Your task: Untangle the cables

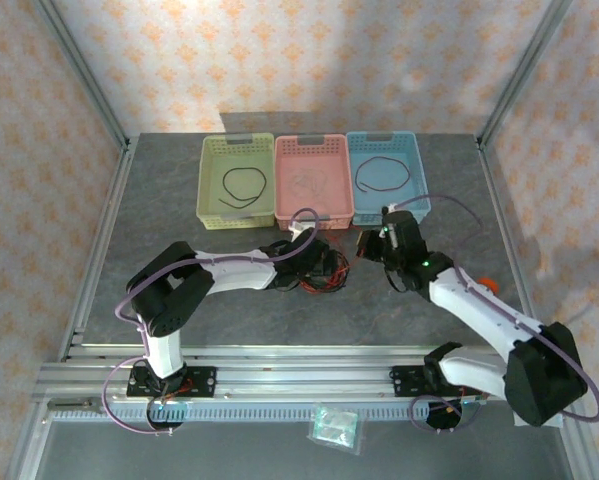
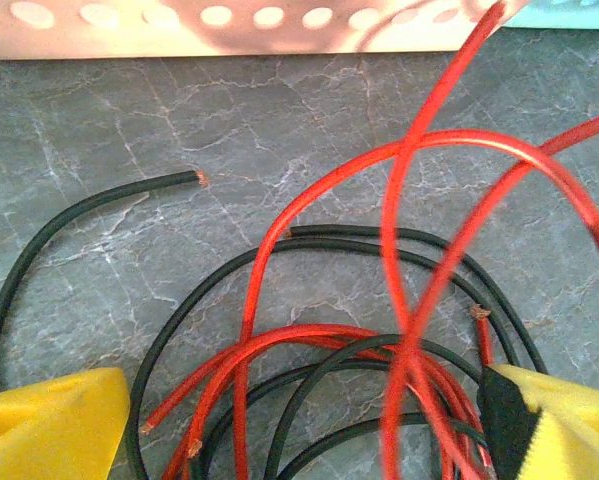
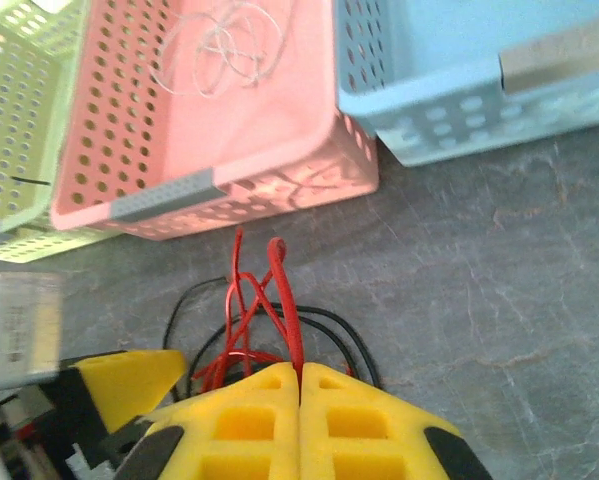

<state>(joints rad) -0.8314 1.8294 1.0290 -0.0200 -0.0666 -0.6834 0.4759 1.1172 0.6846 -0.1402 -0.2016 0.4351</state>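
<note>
- Right wrist view: right tool (image 3: 299, 375) clamped shut, pinching red strands of the cables (image 3: 247, 310), lower centre.
- Left tool (image 2: 299, 420) gapes wide over the tangle on the counter (image 2: 129, 110), empty.
- Light, springy wire, I'd judge; grab a free end.

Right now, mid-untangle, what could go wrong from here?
The right gripper looks shut on a red cable whose loops cross the black cables; pulling may tighten the knot or drag the whole pile. The left gripper hangs open over red and black strands together, so closing could pinch both colours. The pink basket stands close; a lifted loop might catch it.
</note>
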